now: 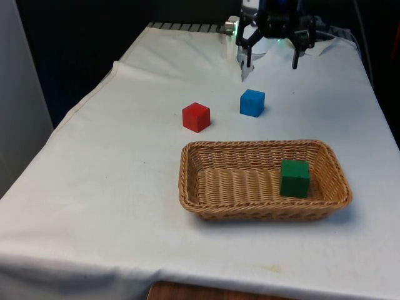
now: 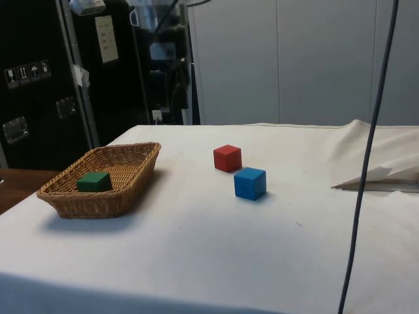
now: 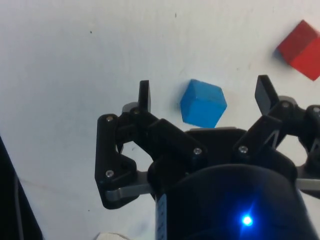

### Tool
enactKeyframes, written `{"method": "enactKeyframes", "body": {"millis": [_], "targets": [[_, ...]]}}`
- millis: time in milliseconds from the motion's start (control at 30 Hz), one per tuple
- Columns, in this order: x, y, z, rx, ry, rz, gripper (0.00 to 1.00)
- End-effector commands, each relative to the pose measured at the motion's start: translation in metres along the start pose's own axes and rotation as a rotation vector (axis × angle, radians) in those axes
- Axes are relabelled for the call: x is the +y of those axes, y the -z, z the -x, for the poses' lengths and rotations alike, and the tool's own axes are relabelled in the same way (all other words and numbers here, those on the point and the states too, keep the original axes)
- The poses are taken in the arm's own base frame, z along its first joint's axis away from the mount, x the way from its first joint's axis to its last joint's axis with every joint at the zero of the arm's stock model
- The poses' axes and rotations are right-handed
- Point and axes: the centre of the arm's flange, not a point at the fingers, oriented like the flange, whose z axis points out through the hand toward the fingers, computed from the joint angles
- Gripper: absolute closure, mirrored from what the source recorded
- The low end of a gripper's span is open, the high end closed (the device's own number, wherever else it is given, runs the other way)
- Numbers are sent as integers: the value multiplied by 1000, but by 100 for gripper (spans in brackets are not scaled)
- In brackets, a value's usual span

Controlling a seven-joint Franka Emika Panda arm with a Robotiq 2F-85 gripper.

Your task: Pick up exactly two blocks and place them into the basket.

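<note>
A green block (image 1: pixel 294 178) lies inside the wicker basket (image 1: pixel 206 203), towards the front view's right end; the green block (image 2: pixel 93 181) and basket (image 2: pixel 134 171) also show in the side view. A blue block (image 1: pixel 252 102) and a red block (image 1: pixel 196 117) rest on the cloth beyond the basket. My gripper (image 1: pixel 271 62) hangs open high above the table, behind the blue block, holding nothing. Seen from the wrist, the blue block (image 3: pixel 202 103) lies far below between the spread fingers (image 3: pixel 144 95), and the red block (image 3: pixel 302 49) sits off to one side.
The white cloth is rucked up into a fold (image 2: pixel 380 171) near the robot's end of the table. A dark cable (image 2: pixel 366 163) hangs across the side view. Bare cloth lies on the front view's left of the basket.
</note>
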Motion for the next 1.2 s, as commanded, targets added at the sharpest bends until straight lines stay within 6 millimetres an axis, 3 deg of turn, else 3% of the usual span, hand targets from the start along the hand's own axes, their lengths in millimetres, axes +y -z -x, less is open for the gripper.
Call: {"method": "enactKeyframes", "body": {"millis": [0, 733, 1167], "targets": [[1, 1, 4, 9, -2, 5, 0], [5, -22, 62, -37, -35, -25, 0], [2, -42, 84, -59, -73, -32, 0]]}}
